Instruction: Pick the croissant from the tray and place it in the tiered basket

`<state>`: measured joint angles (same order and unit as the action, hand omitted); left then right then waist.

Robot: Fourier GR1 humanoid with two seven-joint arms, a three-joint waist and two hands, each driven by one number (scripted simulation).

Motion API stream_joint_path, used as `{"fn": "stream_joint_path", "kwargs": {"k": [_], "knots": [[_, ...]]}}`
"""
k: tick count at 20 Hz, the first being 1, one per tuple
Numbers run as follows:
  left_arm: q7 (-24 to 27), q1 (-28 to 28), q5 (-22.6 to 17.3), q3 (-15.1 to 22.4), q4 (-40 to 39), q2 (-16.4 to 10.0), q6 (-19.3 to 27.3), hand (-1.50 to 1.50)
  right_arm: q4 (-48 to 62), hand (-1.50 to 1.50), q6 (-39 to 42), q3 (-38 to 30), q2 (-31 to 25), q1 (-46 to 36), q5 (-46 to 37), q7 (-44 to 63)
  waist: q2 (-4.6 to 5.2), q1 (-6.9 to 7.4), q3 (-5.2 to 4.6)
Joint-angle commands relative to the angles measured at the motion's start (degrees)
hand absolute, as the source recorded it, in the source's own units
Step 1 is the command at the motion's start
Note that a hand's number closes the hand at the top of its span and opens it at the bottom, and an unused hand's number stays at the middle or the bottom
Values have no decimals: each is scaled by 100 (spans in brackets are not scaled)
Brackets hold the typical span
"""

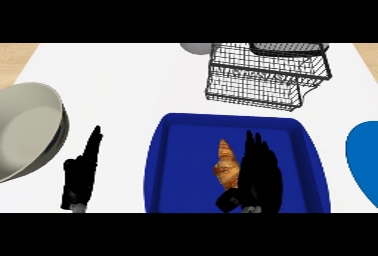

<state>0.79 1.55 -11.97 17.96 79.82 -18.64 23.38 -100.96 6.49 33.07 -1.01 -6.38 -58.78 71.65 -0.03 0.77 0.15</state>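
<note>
Croissant (227,169) is seen lying in the blue tray (184,165), its long axis running from 12 to 6 o'clock. It is found at 9 o'clock from the right hand (260,172), just beside it. This hand is held open with fingers straight toward 12 o'clock, and nothing is grasped. The left hand (80,175) is resting open outside the tray, well apart, so the right one is nearer. The tiered basket (266,75) is placed at 12 o'clock from the tray.

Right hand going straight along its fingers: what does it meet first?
Likely the blue tray's far rim, if the right hand travels low; otherwise the tiered basket. The croissant lies off that line.
</note>
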Motion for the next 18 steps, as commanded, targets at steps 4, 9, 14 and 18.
{"fn": "stream_joint_path", "kwargs": {"k": [4, 9, 14, 18], "knots": [[-52, -115, -50, -58, -225, 78, -164, 0, 394, -150, 362, -105, 96, -448, 489, 1359, 14, -42, -25], [-219, 70, 97, 104, 72, 206, 34, 0, 568, -150, 371, -254, 96, -501, 599, 1359, -4, -39, -21], [-128, 124, 116, 67, 21, 168, -101, 0, 950, -150, 225, -306, 96, -663, 919, 1358, 1, -18, -20], [85, -62, 121, -117, -390, 260, -121, 0, 743, -150, 130, -365, 96, -453, 1038, 1359, 6, -96, -22]]}}
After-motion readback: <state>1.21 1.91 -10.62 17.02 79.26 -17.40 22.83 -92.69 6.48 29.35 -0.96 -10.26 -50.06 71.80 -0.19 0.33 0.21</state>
